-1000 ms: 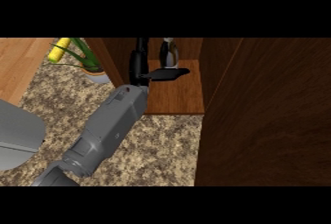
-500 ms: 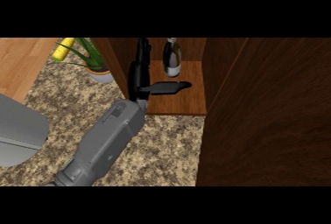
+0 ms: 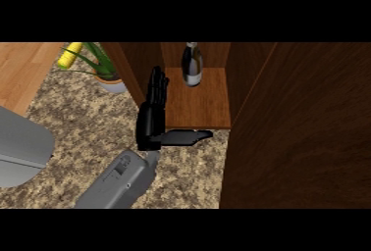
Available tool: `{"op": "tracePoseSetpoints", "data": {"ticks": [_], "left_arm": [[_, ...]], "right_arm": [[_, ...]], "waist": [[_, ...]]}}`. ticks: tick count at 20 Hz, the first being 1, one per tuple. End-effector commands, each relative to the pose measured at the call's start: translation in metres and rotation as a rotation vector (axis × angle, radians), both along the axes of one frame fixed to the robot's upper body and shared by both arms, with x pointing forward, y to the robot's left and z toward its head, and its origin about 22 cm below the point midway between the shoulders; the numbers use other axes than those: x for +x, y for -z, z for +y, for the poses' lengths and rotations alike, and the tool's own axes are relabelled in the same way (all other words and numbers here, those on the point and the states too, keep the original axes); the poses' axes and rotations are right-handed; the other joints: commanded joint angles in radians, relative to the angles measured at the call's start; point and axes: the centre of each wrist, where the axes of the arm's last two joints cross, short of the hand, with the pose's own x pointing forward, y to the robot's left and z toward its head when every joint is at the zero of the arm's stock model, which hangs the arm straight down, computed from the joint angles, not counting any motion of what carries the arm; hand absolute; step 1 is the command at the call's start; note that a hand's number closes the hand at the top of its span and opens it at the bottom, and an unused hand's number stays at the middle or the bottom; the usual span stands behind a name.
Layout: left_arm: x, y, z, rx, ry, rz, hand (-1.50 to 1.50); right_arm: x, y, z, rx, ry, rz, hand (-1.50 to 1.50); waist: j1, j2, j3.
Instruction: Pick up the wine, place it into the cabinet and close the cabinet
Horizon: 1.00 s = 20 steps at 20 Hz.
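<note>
- We see the wine bottle [image 3: 191, 66] standing upright at the back of the cabinet shelf [image 3: 199, 105], with nothing touching it.
- We see one hand [image 3: 153, 113] at the front left of the shelf, on a grey forearm [image 3: 119, 181] that comes in from the lower edge; we cannot tell from this view alone which arm it belongs to.
- Its fingers [image 3: 157, 86] lie straight and together, pointing toward the back of the cabinet along the left wall [image 3: 130, 68]; the thumb [image 3: 190, 136] sticks out to the side across the shelf's front edge. The hand holds nothing and stays well short of the bottle.
- We see the dark wooden cabinet door [image 3: 304, 127] filling the right side, swung open.
- On the speckled stone counter [image 3: 80, 127] a potted plant [image 3: 101, 63] stands just left of the cabinet, with a yellow object [image 3: 70, 55] beside its leaves.
- A grey shape [image 3: 18, 147] sits at the left edge; we cannot tell what it is.
</note>
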Motion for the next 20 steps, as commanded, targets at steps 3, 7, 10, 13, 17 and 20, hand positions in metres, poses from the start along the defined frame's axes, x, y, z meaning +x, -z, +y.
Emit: {"op": "tracePoseSetpoints", "data": {"ticks": [3, 7, 10, 13, 17, 20], "left_arm": [[-0.038, -0.013, 0.008, -0.012, 0.013, -0.018, -1.5], [-0.082, -0.007, 0.008, -0.039, 0.018, -0.009, -1.5], [-0.098, -0.005, 0.032, -0.036, 0.011, -0.022, -1.5], [-0.112, -0.001, 0.033, -0.042, -0.003, -0.027, -1.5], [-0.121, -0.005, 0.058, -0.007, -0.035, -0.04, -1.5], [-0.135, -0.005, 0.067, 0.0, -0.034, -0.031, -1.5]], "right_arm": [[-0.04, -0.035, -0.009, 0.026, -0.042, -0.08, -1.5], [-0.048, -0.037, -0.013, -0.015, -0.043, -0.059, -1.5], [-0.035, -0.033, -0.008, -0.043, -0.087, -0.034, 1.5], [-0.037, -0.031, -0.009, -0.186, -0.234, -0.035, 1.5], [-0.04, -0.024, 0.006, -0.172, -0.438, 0.056, 1.5], [-0.044, -0.028, 0.016, -0.157, -0.495, 0.031, 1.5]], "waist": [[-0.014, 0.006, 0.0], [-0.018, 0.003, 0.001], [-0.012, 0.008, 0.0], [-0.016, 0.005, 0.0], [-0.007, 0.006, -0.001], [-0.005, 0.008, -0.002]]}}
